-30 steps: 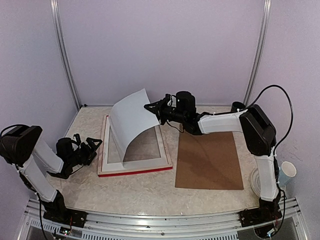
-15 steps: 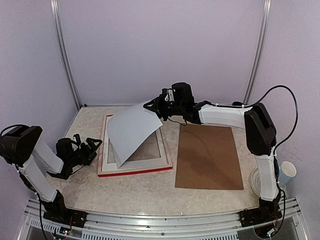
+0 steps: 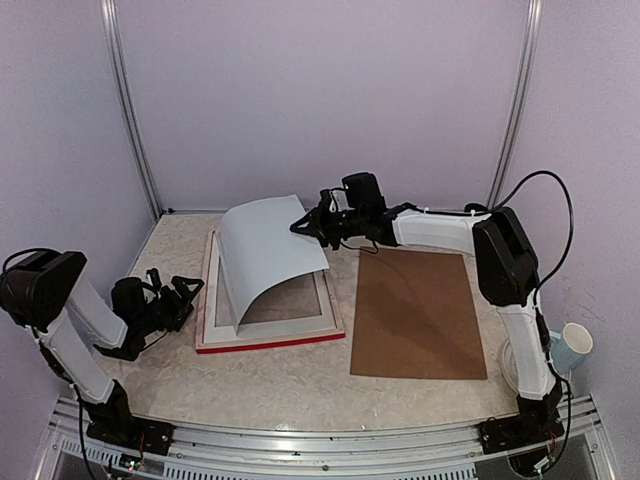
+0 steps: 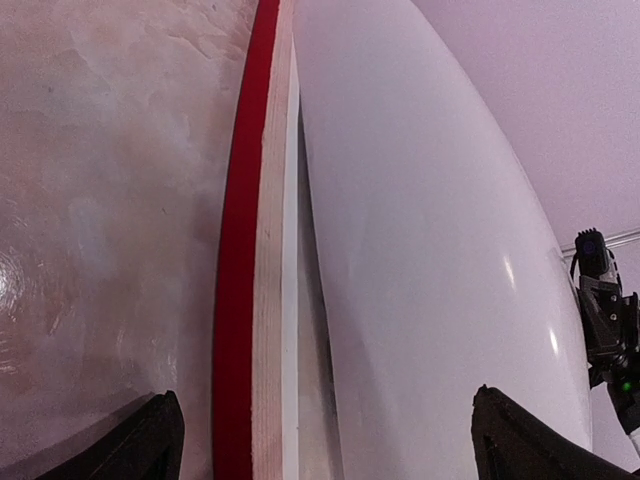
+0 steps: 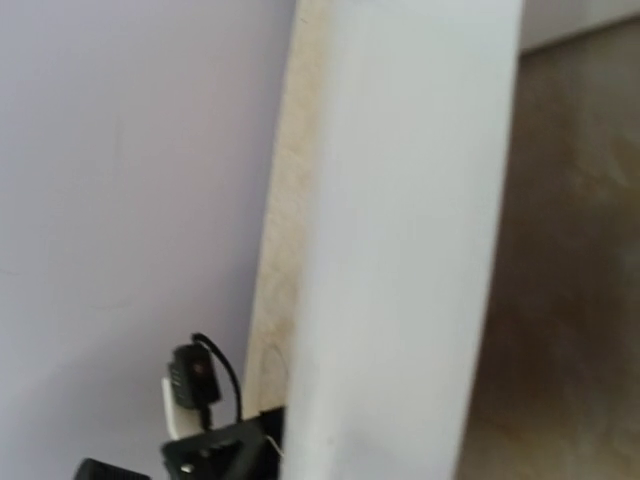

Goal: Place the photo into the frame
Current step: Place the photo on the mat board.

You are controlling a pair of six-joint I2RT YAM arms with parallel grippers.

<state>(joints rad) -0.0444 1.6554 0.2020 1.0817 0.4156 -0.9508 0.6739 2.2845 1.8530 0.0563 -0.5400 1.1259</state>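
Observation:
The frame (image 3: 270,341) lies flat at centre-left, red on its outer edges and pale on the upturned side. The photo (image 3: 265,250) arches over it with only its plain white back showing; its left edge rests inside the frame. My right gripper (image 3: 303,224) holds the photo's raised right edge. The right wrist view is about a third filled by the photo (image 5: 400,250), which hides the jaws. My left gripper (image 3: 176,297) is open just left of the frame, holding nothing. In the left wrist view, the left gripper (image 4: 330,450) faces the frame's red edge (image 4: 238,250) and the curved photo (image 4: 430,250).
A brown hardboard panel (image 3: 415,315) lies flat right of the frame. A paper cup (image 3: 573,347) stands by the right arm's base. Walls with metal posts close the back and both sides.
The right wrist has turned. The photo stood higher a second ago and now arches lower, its right edge still gripped. The left arm has not moved.

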